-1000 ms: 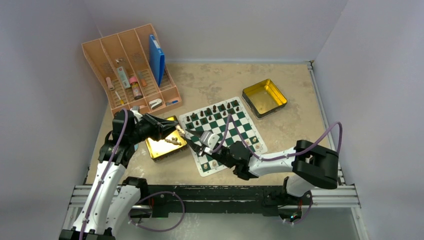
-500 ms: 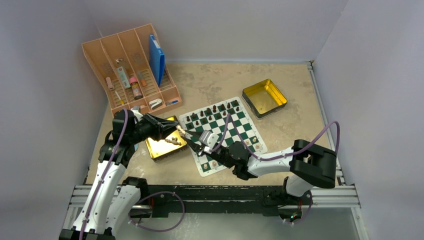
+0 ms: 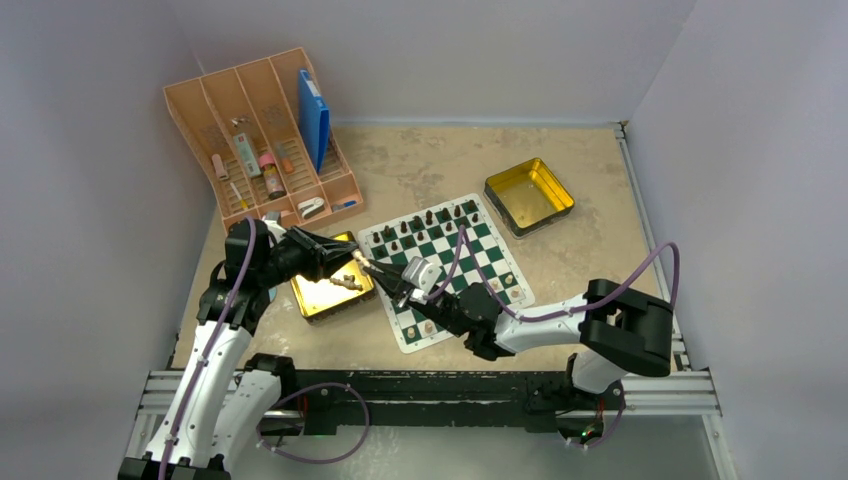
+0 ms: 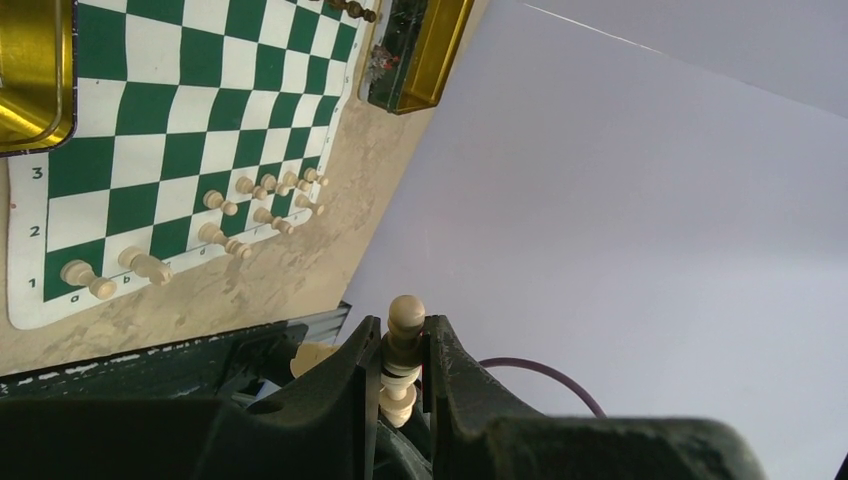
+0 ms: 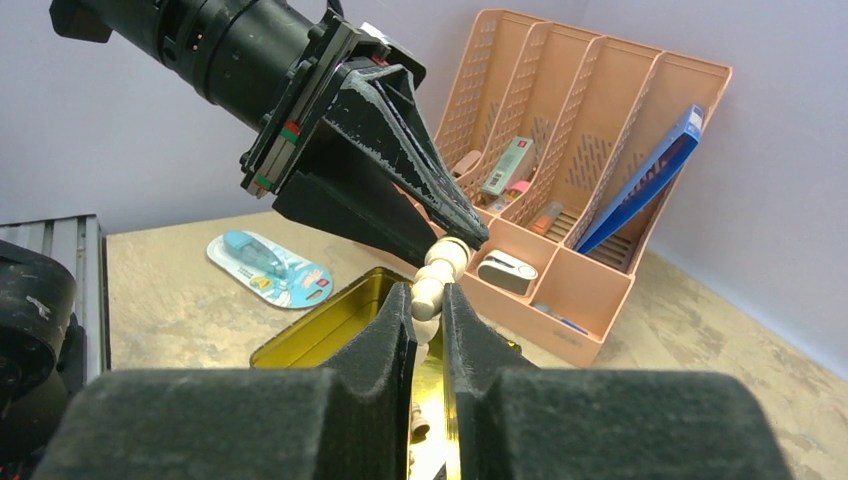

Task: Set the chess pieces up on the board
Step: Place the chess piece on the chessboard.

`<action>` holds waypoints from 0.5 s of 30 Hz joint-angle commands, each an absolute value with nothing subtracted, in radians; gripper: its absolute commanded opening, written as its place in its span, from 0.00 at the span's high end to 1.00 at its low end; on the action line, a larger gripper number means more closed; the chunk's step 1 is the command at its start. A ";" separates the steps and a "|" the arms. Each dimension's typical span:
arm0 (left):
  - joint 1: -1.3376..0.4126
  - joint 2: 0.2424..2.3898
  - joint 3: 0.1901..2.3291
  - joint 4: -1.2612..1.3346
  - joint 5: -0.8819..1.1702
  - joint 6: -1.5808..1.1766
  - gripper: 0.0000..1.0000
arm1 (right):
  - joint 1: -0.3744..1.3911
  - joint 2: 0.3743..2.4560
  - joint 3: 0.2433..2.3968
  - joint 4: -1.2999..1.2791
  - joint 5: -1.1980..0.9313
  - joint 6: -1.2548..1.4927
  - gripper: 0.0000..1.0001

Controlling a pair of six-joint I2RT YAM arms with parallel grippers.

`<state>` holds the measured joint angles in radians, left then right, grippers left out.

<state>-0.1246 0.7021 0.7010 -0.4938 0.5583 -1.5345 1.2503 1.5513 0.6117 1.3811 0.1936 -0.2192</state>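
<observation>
**Held item.** One light tan chess piece [image 5: 432,285], carried in the air above the gap between the near-left gold tin [image 3: 320,298] and the left edge of the board [image 3: 495,262]. It touched neither.

**Left gripper** [image 3: 357,262]. Its fingers [image 4: 442,345] were narrow and clamped on the piece, whose round head stood out just past the tips in the left wrist view.

**Right gripper** [image 5: 428,300]. Its fingers [image 5: 392,330] were drawn close and pinched the same piece lower on its stem. It met the left gripper tip to tip, so both held the one chessman.

**Board.** Green and white squares with a white border, lying flat on the worktop [image 3: 430,165] and turned at an angle to the arms.

**Chess pieces on the board** [image 4: 145,265]. Light ones stood in the two ranks nearest the arms, some at the left end and a cluster toward the right end. The squares between them were bare.

**Dark chessmen** [image 3: 430,217]. They stood along the far ranks of the board.

**Near-left gold tin.** Shallow and square, just beside the board's left edge. A few small chessmen [image 3: 347,284] lay inside it; I cannot tell their kind.

**Second gold tin** [image 3: 528,195]. It sat beyond the board's far right corner, apart from it.

**Pink slotted organizer** [image 3: 260,140]. It stood at the far left of the worktop, holding small sundries and a blue flat case [image 3: 313,120] upright in its right slot.

**Blister-packed blue item** [image 5: 265,265]. It lay flat on the worktop left of the near tin.
</observation>
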 commanded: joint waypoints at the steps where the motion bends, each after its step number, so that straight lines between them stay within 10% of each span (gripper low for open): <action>1: -0.118 0.696 0.710 -0.502 0.569 -1.641 1.00 | 1.256 1.517 0.640 1.462 0.229 -0.203 0.93; 15: -0.118 0.709 0.683 -0.501 0.519 -1.578 1.00 | 1.256 1.441 0.603 1.290 0.298 -0.121 1.00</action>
<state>-0.1246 0.7071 0.6949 -0.4881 0.5514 -1.5295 1.2518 1.4860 0.6113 1.3003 0.2718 -0.1593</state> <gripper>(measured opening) 0.172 0.103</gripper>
